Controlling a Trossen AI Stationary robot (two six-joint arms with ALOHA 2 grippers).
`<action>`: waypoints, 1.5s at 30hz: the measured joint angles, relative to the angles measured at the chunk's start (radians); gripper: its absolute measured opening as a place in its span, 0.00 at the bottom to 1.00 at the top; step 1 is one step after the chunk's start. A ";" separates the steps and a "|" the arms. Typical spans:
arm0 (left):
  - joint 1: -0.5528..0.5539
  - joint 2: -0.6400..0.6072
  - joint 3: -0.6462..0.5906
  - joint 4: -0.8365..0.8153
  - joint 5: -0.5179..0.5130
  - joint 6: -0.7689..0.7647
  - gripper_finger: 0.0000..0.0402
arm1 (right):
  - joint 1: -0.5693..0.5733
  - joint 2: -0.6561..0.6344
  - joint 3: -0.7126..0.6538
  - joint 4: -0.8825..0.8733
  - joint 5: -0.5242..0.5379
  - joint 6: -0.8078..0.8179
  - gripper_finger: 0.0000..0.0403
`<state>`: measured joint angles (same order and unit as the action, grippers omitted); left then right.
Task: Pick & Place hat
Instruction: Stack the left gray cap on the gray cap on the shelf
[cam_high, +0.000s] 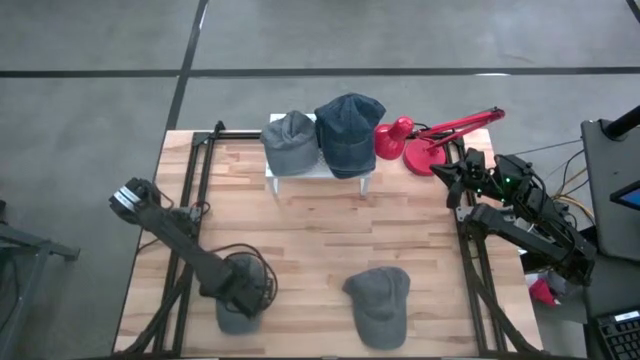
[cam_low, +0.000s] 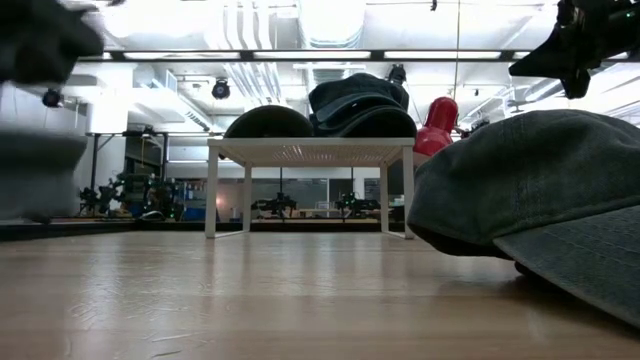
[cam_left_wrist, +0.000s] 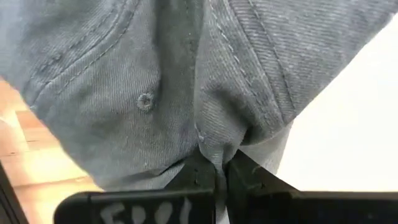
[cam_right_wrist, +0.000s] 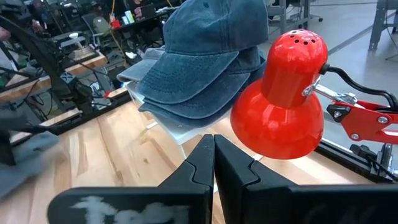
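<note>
A grey cap (cam_high: 237, 318) hangs above the table's near left, under my left gripper (cam_high: 240, 296), which is shut on it; the cap fills the left wrist view (cam_left_wrist: 143, 81). A second grey cap (cam_high: 378, 300) rests on its brim and crown at the near middle and looms large in the low view (cam_low: 540, 190). A white stand (cam_high: 318, 170) at the far middle carries a grey cap (cam_high: 290, 140) and stacked blue caps (cam_high: 350, 130). My right gripper (cam_right_wrist: 214, 162) is shut and empty, at the far right, pointing toward the blue caps (cam_right_wrist: 205, 56). My left gripper pinches a fold of the grey cap's cloth (cam_left_wrist: 219, 152) between its two fingers, close to a seam and below an eyelet (cam_left_wrist: 145, 101). It comes from above, pointing down. The cap is lifted clear of the table.
A red desk lamp (cam_high: 405, 140) stands at the far right beside the stand, its shade (cam_right_wrist: 286, 99) close ahead of my right gripper. Black frame rails (cam_high: 190, 200) run along the table's left and right sides. Bare wood (cam_high: 320, 230) lies between the stand and the near caps.
</note>
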<state>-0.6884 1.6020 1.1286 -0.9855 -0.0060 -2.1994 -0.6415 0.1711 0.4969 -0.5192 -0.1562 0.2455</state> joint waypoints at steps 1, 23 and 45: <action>0.000 0.000 0.030 -0.030 -0.017 0.004 0.01 | 0.000 0.000 0.000 0.000 0.000 -0.008 0.02; 0.156 -0.020 0.634 -0.587 -0.736 0.275 0.01 | 0.000 0.000 0.000 0.000 0.000 -0.018 0.02; 0.871 -0.019 0.950 -0.419 -0.547 1.117 0.01 | 0.000 0.001 0.000 -0.001 0.000 -0.017 0.02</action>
<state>0.1825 1.5834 2.0786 -1.4042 -0.5532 -1.0824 -0.6417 0.1722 0.4965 -0.5198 -0.1562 0.2283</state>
